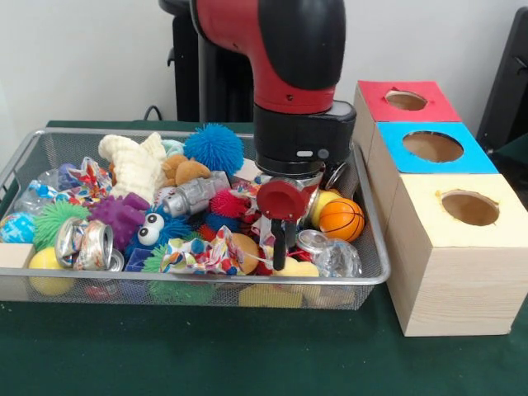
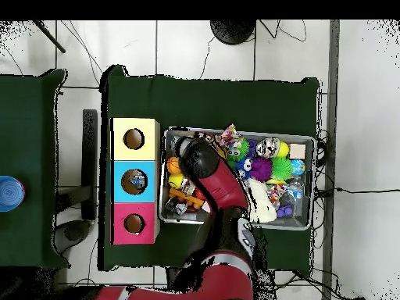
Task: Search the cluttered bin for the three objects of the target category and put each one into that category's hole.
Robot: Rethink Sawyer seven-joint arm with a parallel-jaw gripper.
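The jaws [image 1: 280, 247] hang low in the right end of the wire mesh bin [image 1: 206, 285], with a dark finger [image 1: 280, 245] reaching down among the toys under a round red disc on the wrist. They are apart, but whether they hold anything, I cannot tell: only that one dark finger shows from the front, and the arm covers them from above.

Just to the right of the jaws sits a small orange basketball [image 1: 341, 219], smooth with black seams, and below it a crumpled shiny can [image 1: 318, 244]. Left of the jaws lie a spiky pink ball [image 1: 228, 203], a metallic silver robot toy [image 1: 191, 196] and a blue googly-eyed plush [image 1: 151, 230]. Farther left are a fuzzy purple toy [image 1: 120, 216], a bristly green ball [image 1: 54, 219], a knitted cream plush [image 1: 136, 165] and a blue spiky ball [image 1: 214, 148] behind.

Well right of the jaws, outside the bin, stand three wooden boxes on the green desk [image 1: 247, 355], each with a round hole: the red box [image 1: 404, 101], the blue box [image 1: 432, 147] and the yellow box [image 1: 469, 208].

Only the overhead view shows something small lying inside the blue box's hole [image 2: 133, 181]; the front view alone shows the dark finger.
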